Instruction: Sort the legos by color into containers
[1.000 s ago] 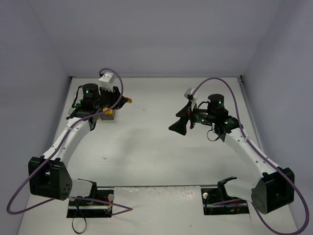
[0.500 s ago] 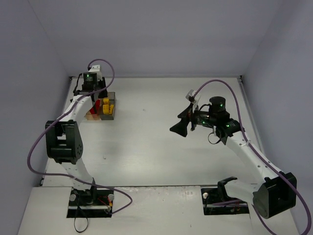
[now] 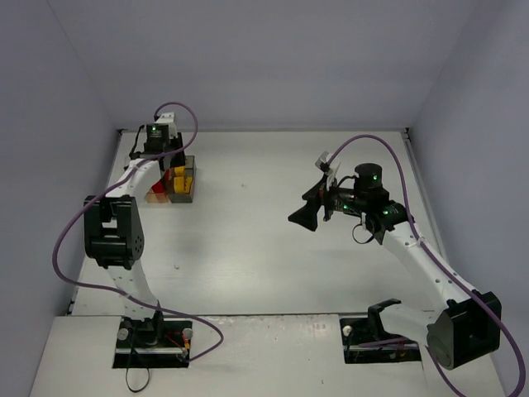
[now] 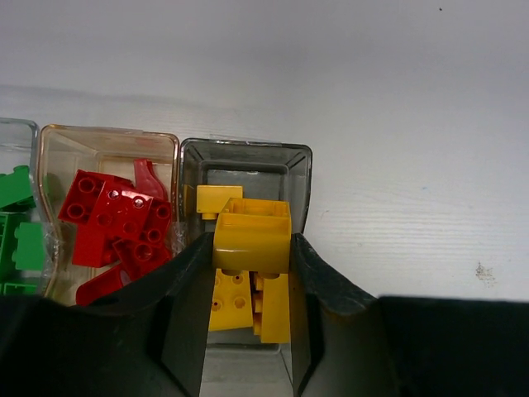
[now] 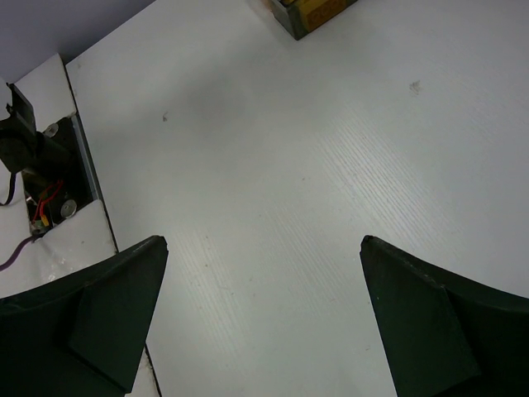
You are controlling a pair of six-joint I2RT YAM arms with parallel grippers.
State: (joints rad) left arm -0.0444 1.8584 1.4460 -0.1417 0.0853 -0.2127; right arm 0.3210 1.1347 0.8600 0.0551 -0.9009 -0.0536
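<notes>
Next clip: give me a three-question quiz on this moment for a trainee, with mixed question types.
1. True or false: the right jaws grip a red brick.
2. The left jaws hold a yellow brick over which container? A clear box, B amber box, C dark grey box.
3. Fill in: the amber box contains ___ bricks.
Key: 1 false, the right jaws stand open and empty. 2 C. 3 red bricks.
</notes>
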